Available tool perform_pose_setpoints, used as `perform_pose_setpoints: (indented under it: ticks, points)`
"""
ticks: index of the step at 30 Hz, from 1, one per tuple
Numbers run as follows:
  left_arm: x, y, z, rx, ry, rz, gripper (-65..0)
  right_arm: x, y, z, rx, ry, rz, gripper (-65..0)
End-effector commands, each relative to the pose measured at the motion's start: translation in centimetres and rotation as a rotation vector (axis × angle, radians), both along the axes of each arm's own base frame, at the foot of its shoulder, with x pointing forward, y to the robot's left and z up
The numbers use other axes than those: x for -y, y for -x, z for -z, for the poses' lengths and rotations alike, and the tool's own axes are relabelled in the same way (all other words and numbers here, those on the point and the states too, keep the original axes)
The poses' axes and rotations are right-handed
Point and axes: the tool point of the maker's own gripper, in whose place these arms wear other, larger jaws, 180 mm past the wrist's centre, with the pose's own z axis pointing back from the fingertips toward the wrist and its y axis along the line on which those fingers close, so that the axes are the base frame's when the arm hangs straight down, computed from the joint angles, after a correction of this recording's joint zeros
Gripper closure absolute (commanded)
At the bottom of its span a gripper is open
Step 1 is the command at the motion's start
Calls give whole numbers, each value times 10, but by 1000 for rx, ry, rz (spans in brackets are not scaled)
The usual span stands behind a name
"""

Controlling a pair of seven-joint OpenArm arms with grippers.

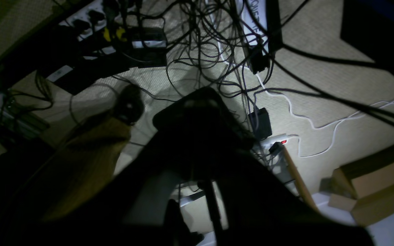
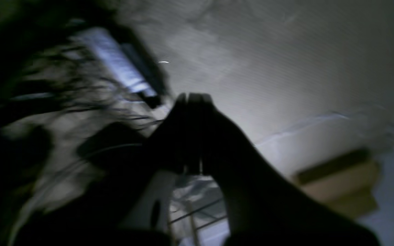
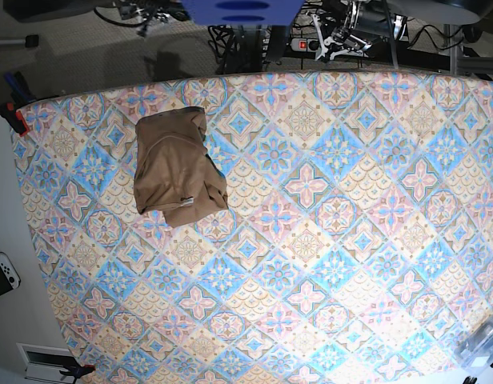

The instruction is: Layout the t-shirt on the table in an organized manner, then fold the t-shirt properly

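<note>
Brown shirt (image 3: 176,164) bunched on patterned bench (image 3: 310,264), left gripper (image 1: 200,106) closed together, right gripper (image 2: 194,102) closed together, both above cluttered floor (image 1: 306,75).

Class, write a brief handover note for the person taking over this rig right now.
Left gripper: shut, nothing held.
Right gripper: shut, nothing held.
T-shirt: bunched and wrinkled on the left part of the table in the base view, its small label showing.
Done: no flat layout or neat fold to see.
Left: spread the shirt flat, then fold it.
</note>
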Motion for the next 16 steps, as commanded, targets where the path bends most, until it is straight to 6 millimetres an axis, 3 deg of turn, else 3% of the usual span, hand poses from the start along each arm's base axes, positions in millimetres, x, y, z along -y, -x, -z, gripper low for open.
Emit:
perform_pose_setpoints:
  ticks: [1,4,8,13,16]
  points:
    - [-2,0,0,-1,-2,0,0,-1,-9,1,20,-1,-1,0]
    - [-2,-1,0,0,-2,2,0,-5,-10,2,19,-8,0,0]
    - [-2,-2,0,1,-2,2,0,-5,-31,3,50,-8,0,0]
    - [-2,-2,0,1,-1,5,0,-5,-32,3,51,-8,-1,0]
    - [13,-1,1,0,21,6,0,-5,-45,4,71,-8,-2,0]
